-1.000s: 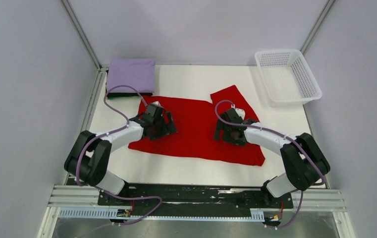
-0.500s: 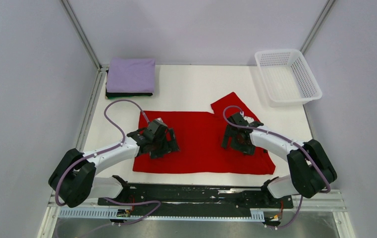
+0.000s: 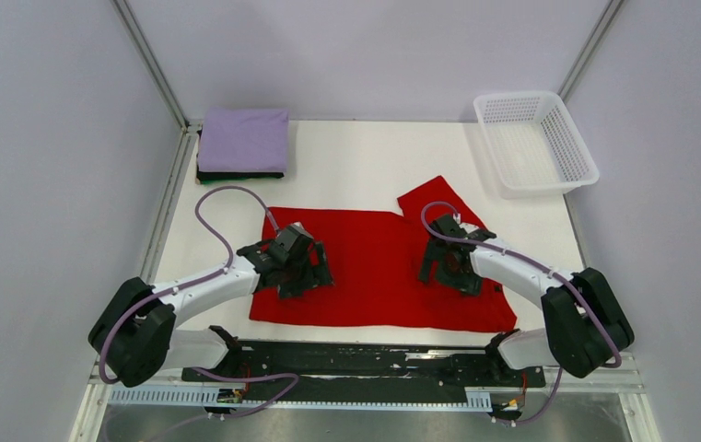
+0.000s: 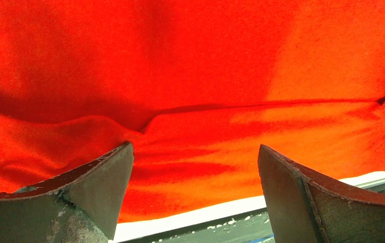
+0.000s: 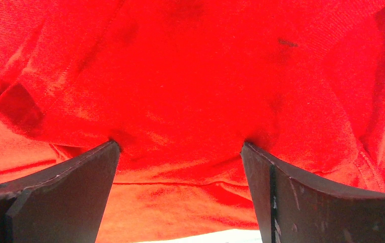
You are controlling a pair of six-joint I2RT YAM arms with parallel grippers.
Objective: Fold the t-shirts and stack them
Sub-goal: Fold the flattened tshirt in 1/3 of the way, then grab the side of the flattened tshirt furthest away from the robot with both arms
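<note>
The red t-shirt (image 3: 374, 267) lies spread flat on the white table near the front edge, with one sleeve (image 3: 431, 195) sticking out at the back right. My left gripper (image 3: 302, 272) is open and rests on the shirt's left part. My right gripper (image 3: 448, 267) is open and rests on its right part. In the left wrist view the gripper (image 4: 195, 152) has wide jaws over red cloth (image 4: 205, 76). In the right wrist view the gripper (image 5: 180, 147) presses its fingertips (image 5: 110, 148) into the cloth (image 5: 190, 76). The folded lavender t-shirt (image 3: 243, 140) lies on the dark green one (image 3: 236, 175) at the back left.
A white mesh basket (image 3: 535, 143) stands at the back right corner. The shirt's near hem lies close to the table's front edge (image 4: 190, 212). Grey walls enclose the table on three sides.
Both grippers have moved toward the near edge, and the red shirt has slid with them. Its hem is now squarer to the front edge.
</note>
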